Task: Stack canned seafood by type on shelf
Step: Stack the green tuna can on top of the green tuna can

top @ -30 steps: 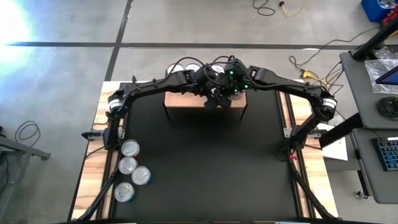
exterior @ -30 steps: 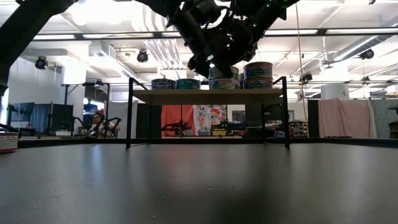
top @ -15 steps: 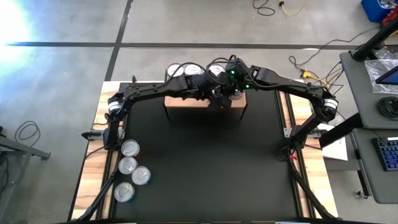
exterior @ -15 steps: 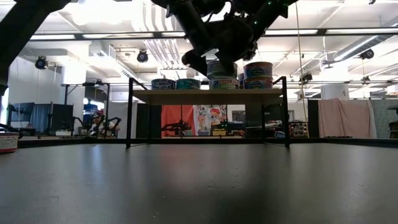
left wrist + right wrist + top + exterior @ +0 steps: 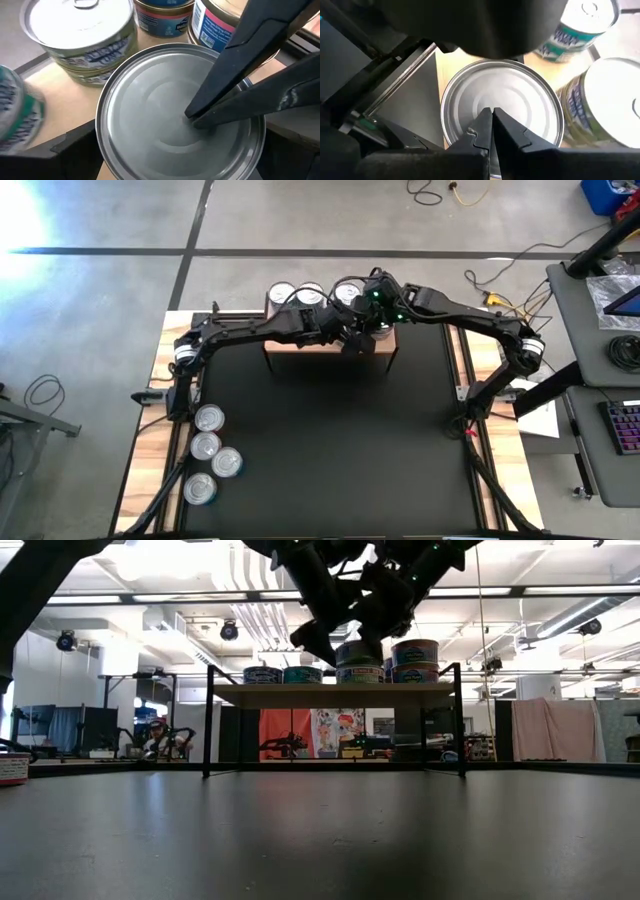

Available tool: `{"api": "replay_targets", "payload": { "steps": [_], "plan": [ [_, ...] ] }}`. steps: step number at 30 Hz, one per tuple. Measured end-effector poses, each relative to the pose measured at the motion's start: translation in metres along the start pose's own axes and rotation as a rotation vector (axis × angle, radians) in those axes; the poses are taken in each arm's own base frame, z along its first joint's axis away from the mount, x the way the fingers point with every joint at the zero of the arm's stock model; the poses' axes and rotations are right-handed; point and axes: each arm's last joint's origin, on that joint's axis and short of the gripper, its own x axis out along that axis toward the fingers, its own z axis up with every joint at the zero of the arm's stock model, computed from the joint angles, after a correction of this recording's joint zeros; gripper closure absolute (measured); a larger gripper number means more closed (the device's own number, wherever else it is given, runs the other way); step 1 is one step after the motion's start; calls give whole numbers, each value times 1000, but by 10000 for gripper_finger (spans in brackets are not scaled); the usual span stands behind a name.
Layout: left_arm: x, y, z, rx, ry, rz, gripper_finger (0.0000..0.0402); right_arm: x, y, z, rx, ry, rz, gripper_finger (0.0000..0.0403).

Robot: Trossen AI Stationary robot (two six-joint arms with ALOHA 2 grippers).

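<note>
The shelf (image 5: 300, 352) stands at the table's far middle and carries several tins of canned seafood (image 5: 415, 662). One silver-topped tin (image 5: 150, 100) sits level on another tin (image 5: 358, 674) at the shelf's middle. My left gripper (image 5: 180, 150) is open, one finger on each side of this top tin; I cannot tell whether they touch it. My right gripper (image 5: 492, 112) is shut above the same tin. In the high view both grippers (image 5: 358, 332) hide it. My right gripper rests its shut fingertips (image 5: 192, 117) on the top tin's lid, near the lid's middle (image 5: 492, 102). The fingers slant down onto it from the table's right side. The tin stands upright on the tin below it.
Several more tins (image 5: 209, 418) lie in a row on the mat by the table's left edge. On the shelf, two-tin stacks (image 5: 262, 675) stand left of the stack and a two-tin stack to its right. The black mat (image 5: 330, 450) in front is bare.
My left gripper has rolled about its own pointing line while staying around the top tin, and has shifted a little toward the table's right edge. The tins at the shelf's far left edge now show more fully from above.
</note>
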Motion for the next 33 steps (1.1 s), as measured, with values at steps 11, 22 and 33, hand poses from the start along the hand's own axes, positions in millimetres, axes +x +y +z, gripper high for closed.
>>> {"api": "replay_targets", "payload": {
  "steps": [11,22,33],
  "plan": [
    [7,-1,-8,-24,9,-6,2,13,-1,-3,-7,32,19,394],
    [7,-1,-9,30,23,-18,2,23,-3,-9,-55,91,28,394],
    [1,0,-8,86,55,-41,1,24,-5,-12,-70,112,16,394]
  ]
}}
